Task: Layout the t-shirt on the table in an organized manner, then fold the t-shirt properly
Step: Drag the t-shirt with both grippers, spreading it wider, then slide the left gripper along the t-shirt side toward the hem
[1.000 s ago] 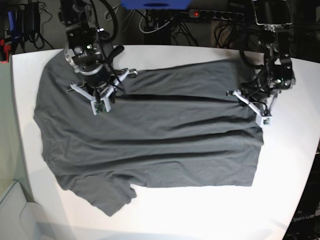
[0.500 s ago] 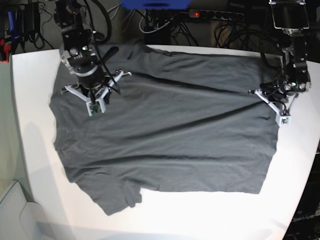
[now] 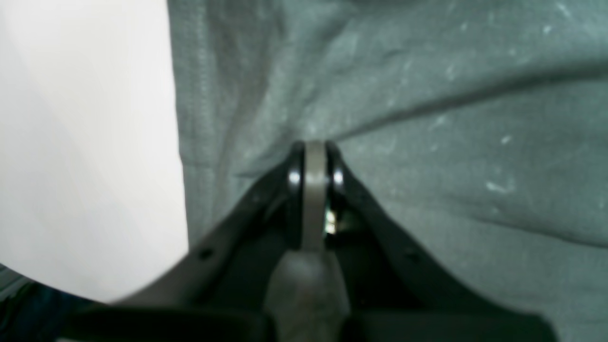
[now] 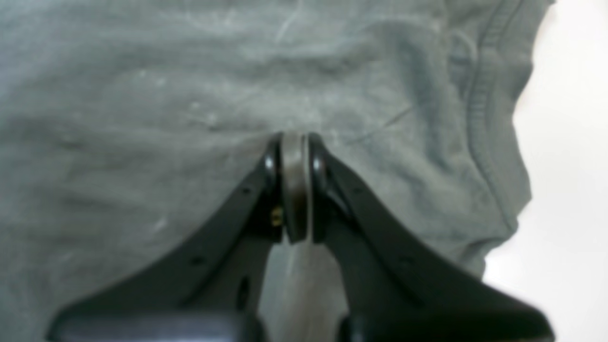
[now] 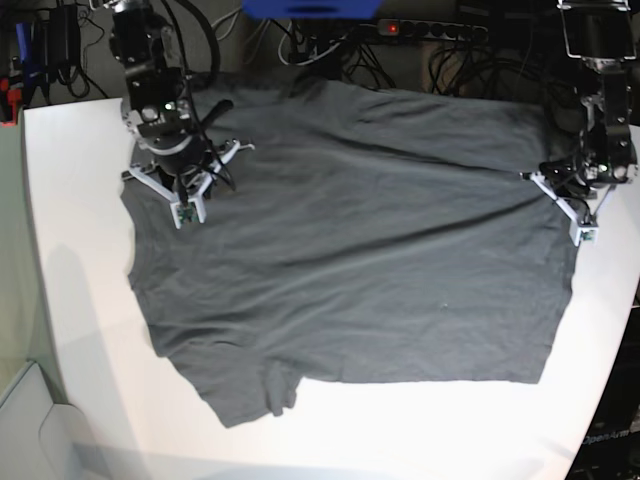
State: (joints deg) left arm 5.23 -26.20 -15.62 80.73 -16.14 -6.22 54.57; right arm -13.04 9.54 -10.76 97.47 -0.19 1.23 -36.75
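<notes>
The dark grey t-shirt (image 5: pixel 350 250) lies spread over the white table (image 5: pixel 80 300), wrinkled, its far edge reaching the table's back edge. One sleeve (image 5: pixel 250 385) points toward the front left. My right gripper (image 5: pixel 172 182) is shut on the cloth at the shirt's far left; up close its fingertips (image 4: pixel 294 142) pinch a fold beside a ribbed hem (image 4: pixel 489 109). My left gripper (image 5: pixel 565 185) is shut on the shirt's right edge. In the left wrist view that gripper (image 3: pixel 313 154) clamps cloth next to the hem (image 3: pixel 194 95), with bare table (image 3: pixel 85 142) to the left.
Cables and a power strip (image 5: pixel 430 30) run behind the table's back edge. A pale bin (image 5: pixel 20 420) sits off the front left corner. Bare white tabletop shows along the left side and the front (image 5: pixel 400 430).
My left arm has drawn the shirt toward the back of the table and to the right. The cloth now lies flatter and wider, with its far edge at the table's back edge.
</notes>
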